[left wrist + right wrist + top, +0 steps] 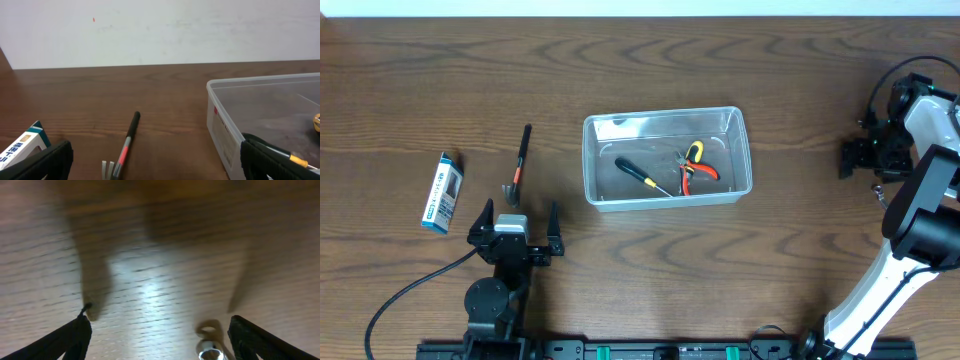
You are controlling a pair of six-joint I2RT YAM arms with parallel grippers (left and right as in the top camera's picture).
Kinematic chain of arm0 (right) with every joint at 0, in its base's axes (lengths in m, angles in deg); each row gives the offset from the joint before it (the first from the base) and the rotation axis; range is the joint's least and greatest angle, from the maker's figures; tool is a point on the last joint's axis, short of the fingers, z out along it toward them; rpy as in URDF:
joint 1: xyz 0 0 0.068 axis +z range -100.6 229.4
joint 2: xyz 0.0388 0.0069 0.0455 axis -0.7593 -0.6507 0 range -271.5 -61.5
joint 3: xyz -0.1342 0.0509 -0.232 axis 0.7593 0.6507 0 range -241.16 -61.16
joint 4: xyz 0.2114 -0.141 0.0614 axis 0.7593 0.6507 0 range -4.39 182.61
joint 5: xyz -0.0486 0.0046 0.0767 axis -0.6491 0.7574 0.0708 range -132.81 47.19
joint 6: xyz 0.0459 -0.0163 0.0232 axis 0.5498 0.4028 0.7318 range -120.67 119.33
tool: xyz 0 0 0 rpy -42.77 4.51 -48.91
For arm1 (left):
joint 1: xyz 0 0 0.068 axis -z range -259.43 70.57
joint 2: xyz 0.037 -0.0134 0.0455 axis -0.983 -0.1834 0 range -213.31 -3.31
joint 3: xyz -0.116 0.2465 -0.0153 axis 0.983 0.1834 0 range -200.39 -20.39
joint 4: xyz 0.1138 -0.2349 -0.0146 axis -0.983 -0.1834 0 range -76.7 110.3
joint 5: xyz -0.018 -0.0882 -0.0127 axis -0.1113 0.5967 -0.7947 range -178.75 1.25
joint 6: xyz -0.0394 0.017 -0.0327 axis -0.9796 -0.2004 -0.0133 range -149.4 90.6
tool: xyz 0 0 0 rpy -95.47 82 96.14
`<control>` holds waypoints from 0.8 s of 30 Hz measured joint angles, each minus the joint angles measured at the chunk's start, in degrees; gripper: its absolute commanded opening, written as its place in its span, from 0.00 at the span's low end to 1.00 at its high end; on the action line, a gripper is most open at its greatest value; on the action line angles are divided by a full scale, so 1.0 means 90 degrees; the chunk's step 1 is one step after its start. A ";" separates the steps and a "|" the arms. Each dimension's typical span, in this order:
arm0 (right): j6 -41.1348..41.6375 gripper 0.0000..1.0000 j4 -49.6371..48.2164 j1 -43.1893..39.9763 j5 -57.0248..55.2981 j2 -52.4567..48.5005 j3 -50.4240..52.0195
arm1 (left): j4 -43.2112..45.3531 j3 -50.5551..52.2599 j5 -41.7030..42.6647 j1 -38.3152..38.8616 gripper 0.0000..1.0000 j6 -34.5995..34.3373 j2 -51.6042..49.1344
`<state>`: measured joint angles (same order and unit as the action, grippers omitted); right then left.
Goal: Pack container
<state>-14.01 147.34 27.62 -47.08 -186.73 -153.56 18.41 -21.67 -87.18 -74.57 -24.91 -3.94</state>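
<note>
clear container (588,160) at the frame's centre holds a screwdriver (642,176) and pliers (696,167), a black-handled tool (519,160) and blue-and-white box (442,192) lie unpacked at left, left gripper (517,224) and right gripper (159,321) both gape empty.

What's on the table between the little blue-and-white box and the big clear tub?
A thin black-and-red rod with a grey metal head, clearest in the overhead view, between the blue-and-white box and the clear plastic tub.
</note>
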 measured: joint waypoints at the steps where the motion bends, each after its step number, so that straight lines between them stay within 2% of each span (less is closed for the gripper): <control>1: -0.0078 0.99 -0.0007 0.0000 0.0002 0.0000 0.0000 | 0.0002 0.0000 0.0000 0.0000 0.98 0.0000 0.0000; 5: -0.0296 0.99 -0.0010 0.0000 -0.0192 0.0000 0.0000 | 0.0002 0.0002 0.0000 0.0000 0.98 0.0000 0.0000; 6: -0.0323 0.97 0.0010 0.0000 -0.0328 0.0000 0.0000 | 0.0002 0.0000 0.0000 0.0000 0.98 0.0000 0.0000; 9: -0.0403 0.78 0.0141 0.0000 -0.0758 0.0000 0.0000 | 0.0002 0.0000 0.0000 0.0000 0.98 0.0000 0.0000; 12: -0.0447 0.72 0.0185 -0.0041 -0.0940 0.0000 0.0000 | 0.0000 0.0002 0.0000 0.0000 0.98 0.0000 0.0000; 15: -0.0539 0.58 0.0238 -0.0172 -0.0882 0.0000 0.0002 | 0.0002 0.0000 0.0000 0.0000 0.98 0.0000 0.0000; 19: -0.0743 0.59 0.0304 -0.0500 -0.0614 0.0000 0.0002 | 0.0002 0.0002 0.0000 0.0000 0.98 0.0000 0.0000; 24: -0.1139 0.69 0.0379 -0.0952 0.0024 0.0000 0.0005 | 0.0002 0.0000 0.0000 0.0000 0.98 0.0000 0.0000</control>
<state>-24.26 150.75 19.05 -46.86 -186.73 -153.52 18.43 -21.67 -87.18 -74.57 -24.91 -3.94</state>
